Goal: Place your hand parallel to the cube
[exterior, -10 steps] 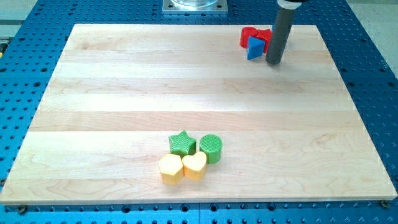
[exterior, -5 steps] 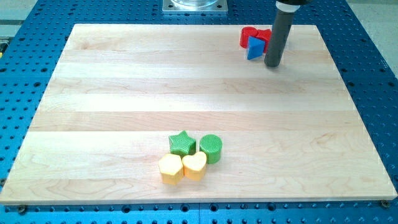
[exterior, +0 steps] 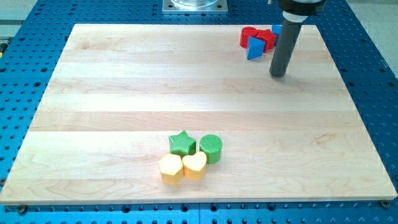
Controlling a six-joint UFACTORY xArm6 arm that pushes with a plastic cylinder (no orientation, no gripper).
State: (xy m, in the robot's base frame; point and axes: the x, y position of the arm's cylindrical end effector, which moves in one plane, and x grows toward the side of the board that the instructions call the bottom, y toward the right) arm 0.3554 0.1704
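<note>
My tip (exterior: 278, 74) rests on the wooden board (exterior: 124, 81) near the view's top right. Just up and left of it lies a cluster: a blue triangular block (exterior: 254, 47), a red block (exterior: 249, 36) behind it and another red block (exterior: 268, 37) beside the rod. A bit of a blue block (exterior: 275, 29) shows at the rod's left edge, mostly hidden; its shape cannot be made out. The tip stands a little apart from the blue triangle, below and right of it.
Near the view's bottom centre sit a green star (exterior: 182, 143), a green cylinder (exterior: 211, 148), a yellow hexagonal block (exterior: 170, 168) and a yellow heart (exterior: 194, 165), all touching. A metal base (exterior: 194, 5) sits at the top edge.
My tip has moved toward the view's bottom and slightly right, away from the red and blue cluster. The blocks have not moved.
</note>
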